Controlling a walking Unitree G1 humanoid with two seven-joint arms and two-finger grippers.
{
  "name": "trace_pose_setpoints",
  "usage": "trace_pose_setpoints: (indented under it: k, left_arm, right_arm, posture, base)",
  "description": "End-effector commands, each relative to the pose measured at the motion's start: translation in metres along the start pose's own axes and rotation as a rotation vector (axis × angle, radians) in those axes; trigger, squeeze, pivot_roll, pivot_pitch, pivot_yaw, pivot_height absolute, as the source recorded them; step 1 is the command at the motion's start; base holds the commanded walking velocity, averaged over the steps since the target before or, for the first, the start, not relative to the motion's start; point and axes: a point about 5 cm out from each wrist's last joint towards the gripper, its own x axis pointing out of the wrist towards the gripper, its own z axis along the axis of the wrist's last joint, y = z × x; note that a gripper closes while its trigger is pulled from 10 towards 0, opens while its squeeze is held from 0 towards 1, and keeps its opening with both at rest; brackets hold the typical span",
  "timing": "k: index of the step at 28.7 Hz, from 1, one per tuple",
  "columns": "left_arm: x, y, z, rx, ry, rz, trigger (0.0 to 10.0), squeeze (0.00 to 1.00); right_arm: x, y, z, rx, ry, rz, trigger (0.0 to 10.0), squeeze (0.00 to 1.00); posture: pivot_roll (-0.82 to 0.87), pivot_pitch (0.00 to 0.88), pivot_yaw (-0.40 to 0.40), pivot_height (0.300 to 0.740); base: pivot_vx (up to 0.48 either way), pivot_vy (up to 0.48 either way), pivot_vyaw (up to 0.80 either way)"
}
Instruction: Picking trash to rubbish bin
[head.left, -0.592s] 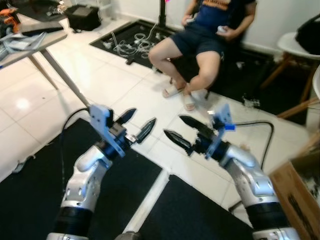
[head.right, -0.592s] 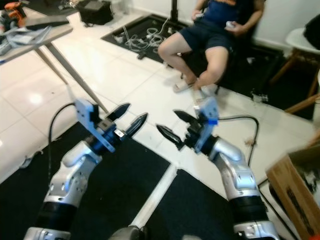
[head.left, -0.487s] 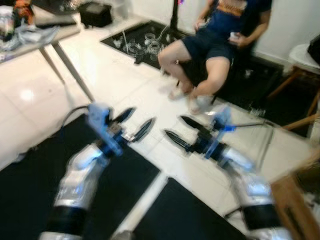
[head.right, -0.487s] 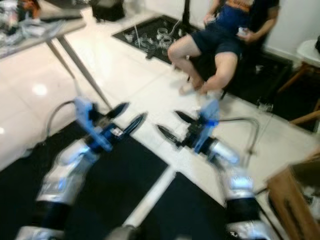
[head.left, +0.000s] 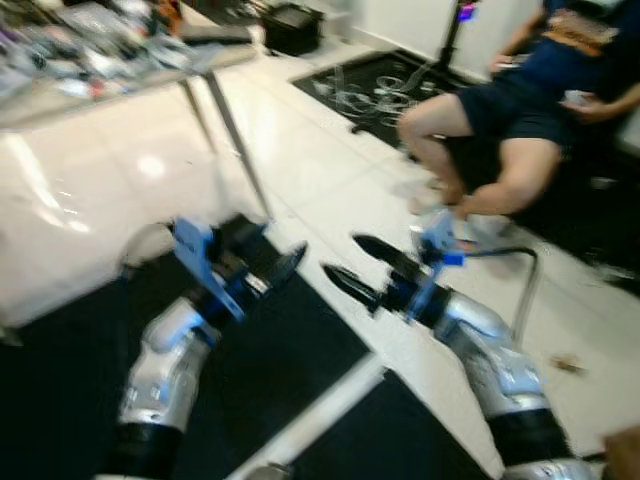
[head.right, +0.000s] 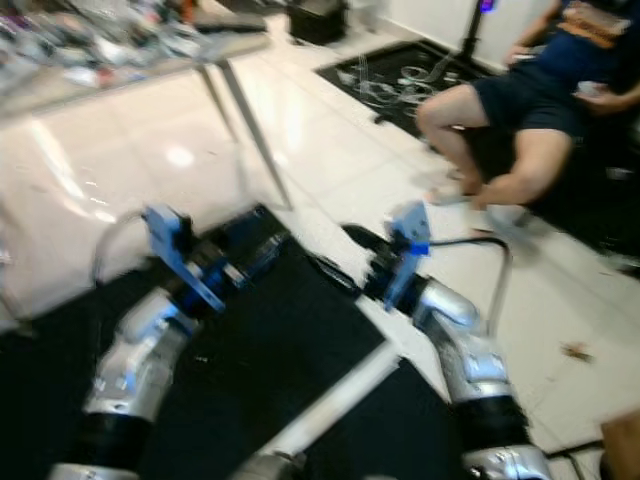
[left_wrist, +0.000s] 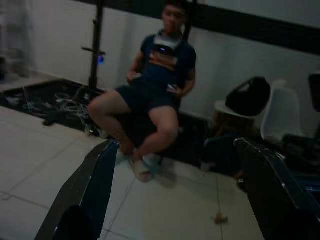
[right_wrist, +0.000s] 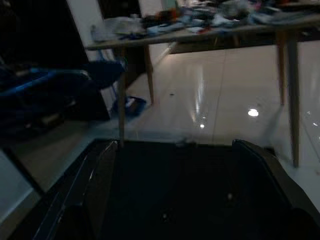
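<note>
At the far left a cluttered table (head.left: 120, 70) is seen, its slanted legs standing on the glossy white tile floor (head.left: 100, 190). What lies on its top is too blurred to be named, and no piece of trash can be made out with certainty there or on the floor. A small brownish scrap (head.left: 566, 364) lies on the tiles at the right, but what it is cannot be told.

The left gripper (head.left: 268, 268) is held up over the black floor mat (head.left: 60, 400); its two black fingers are spread wide in the left wrist view and nothing is held between them. Just beside it, the right gripper (head.left: 362, 268) is raised at like height, its fingers likewise parted and empty.

Beyond the grippers a seated person (head.left: 520, 110) is seen at the right, with a tangle of cables (head.left: 375, 95) on a dark mat nearby. At the lower right edge a brown corner (head.left: 625, 455) is visible, possibly a cardboard box; whether it is the rubbish bin cannot be told.

The task is judged to be barely begun: nothing has been picked up, and trash has yet to be located, grasped and carried to a bin.
</note>
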Motion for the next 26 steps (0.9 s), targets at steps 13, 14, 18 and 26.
trace_pose_setpoints:
  k: [13, 14, 18, 26]
  left_arm:
    - [-0.0050, 0.0031, -0.0039, -0.006, 0.013, 0.024, 10.0, 0.00]
    - [-0.0048, 0.0032, -0.0036, -0.005, 0.014, 0.025, 10.0, 0.00]
    - [-0.0048, 0.0038, -0.0034, -0.003, 0.018, 0.032, 10.0, 0.00]
    - [-0.0047, 0.0042, -0.0035, -0.001, 0.019, 0.036, 10.0, 0.00]
  right_arm:
    - [0.0032, 0.0042, -0.0016, 0.001, -0.003, 0.018, 10.0, 0.00]
    - [0.0033, 0.0041, -0.0013, 0.001, -0.003, 0.018, 10.0, 0.00]
    - [0.0034, 0.0040, -0.0009, 0.000, -0.004, 0.018, 10.0, 0.00]
    - [0.0033, 0.0041, -0.0009, -0.001, -0.004, 0.018, 10.0, 0.00]
  posture:
    - [0.01, 0.000, -0.009, 0.740]
    - [0.01, 0.000, -0.009, 0.740]
    - [0.01, 0.000, -0.009, 0.740]
    - [0.01, 0.000, -0.009, 0.740]
  base:
    - [0.000, 0.000, 0.79]
    - [0.000, 0.000, 0.79]
    - [0.000, 0.000, 0.79]
    - [0.000, 0.000, 0.79]
